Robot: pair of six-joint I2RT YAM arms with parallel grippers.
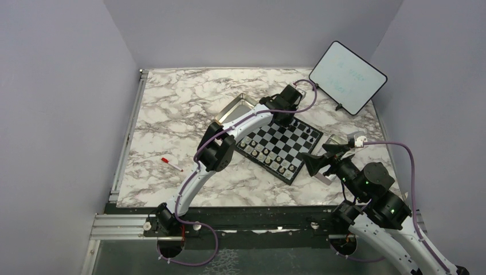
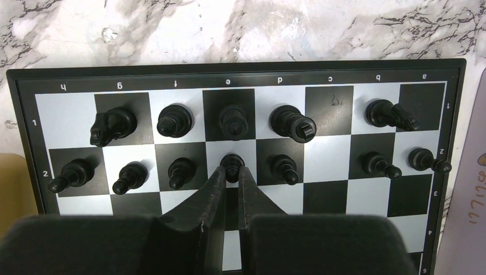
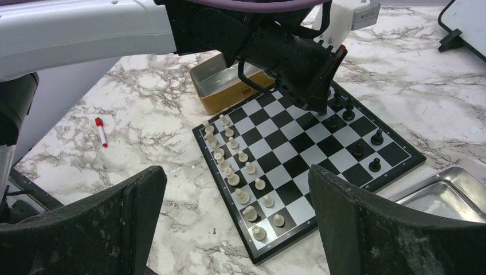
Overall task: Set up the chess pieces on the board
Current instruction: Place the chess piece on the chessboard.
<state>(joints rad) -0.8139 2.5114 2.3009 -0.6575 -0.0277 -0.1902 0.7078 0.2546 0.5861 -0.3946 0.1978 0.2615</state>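
Observation:
The board (image 2: 326, 166) lies under my left gripper (image 2: 231, 171), which is shut on a black pawn (image 2: 232, 161) standing on a white square of the second row. Black chess pieces (image 2: 292, 123) stand in the two far rows on either side of it. In the top view the left gripper (image 1: 285, 118) is over the board's (image 1: 285, 150) far edge. Pale pieces (image 3: 232, 166) line two rows on the opposite side. My right gripper (image 3: 234, 169) hangs wide open, holding nothing, above the board's (image 3: 298, 166) right edge.
A gold tin (image 1: 235, 112) sits beside the board's far-left edge. A silver metal tray (image 3: 447, 195) lies to the board's right. A red-capped pen (image 1: 171, 164) rests on the marble at the left. A white tablet (image 1: 348, 76) stands at the back right.

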